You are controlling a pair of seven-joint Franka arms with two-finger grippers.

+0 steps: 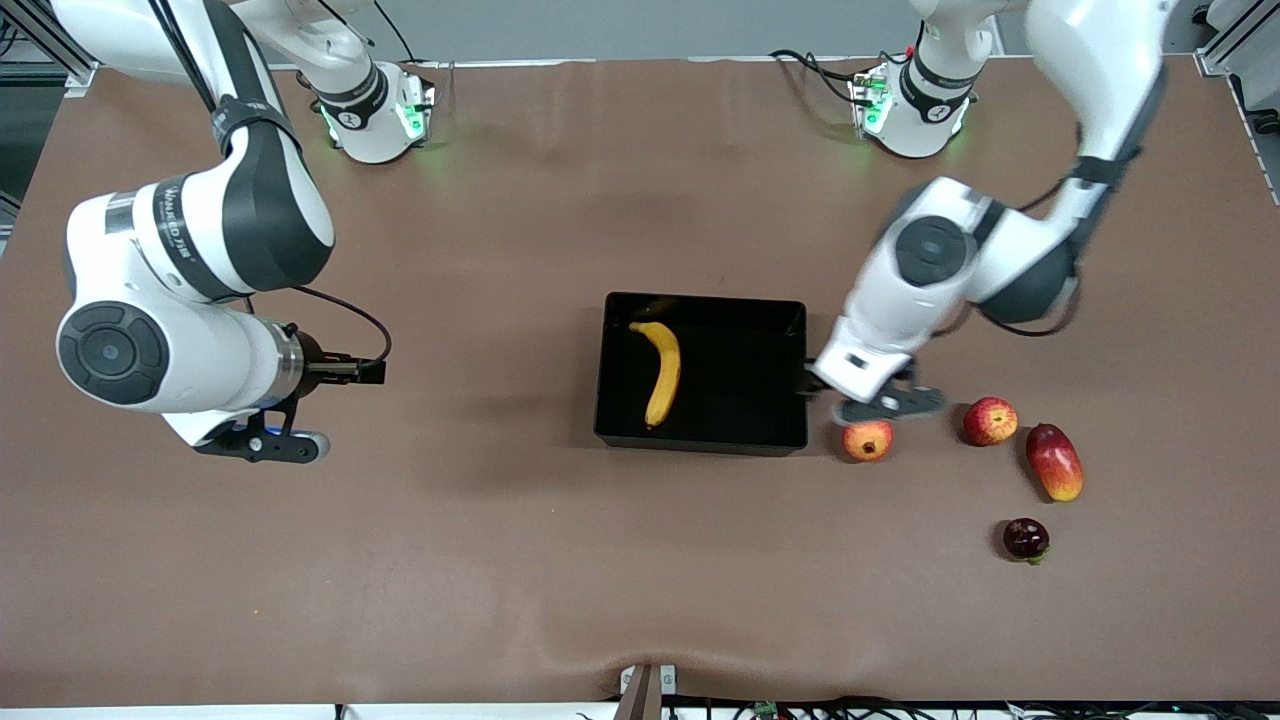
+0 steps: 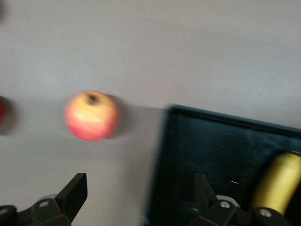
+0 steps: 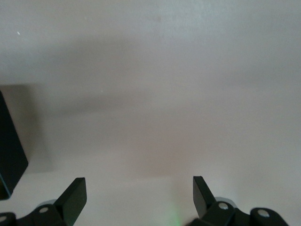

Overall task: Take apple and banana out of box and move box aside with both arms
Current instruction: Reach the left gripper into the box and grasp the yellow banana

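Front view shows the shallow glossy black plastic tray (image 1: 735, 372) at the centre of the frame, with the long curved yellow banana (image 1: 661, 371) lying inside it toward the right arm's end. The left gripper (image 1: 872, 400) hangs over the brown table (image 1: 500, 560) just beside the tray's wall at the left arm's end, near the round orange-red fruit with a dark crown end (image 1: 867, 440). The small round red apple with yellow streaks (image 1: 989, 421) sits lower right of that gripper, next to the oblong red-yellow mango (image 1: 1054, 461). Its fingers (image 2: 73, 193) stand wide apart, holding nothing. Writing on the right arm's dark band is unreadable. The right gripper (image 1: 262, 443), mid-left of the frame, waits over bare table, fingers (image 3: 74, 194) spread and empty.
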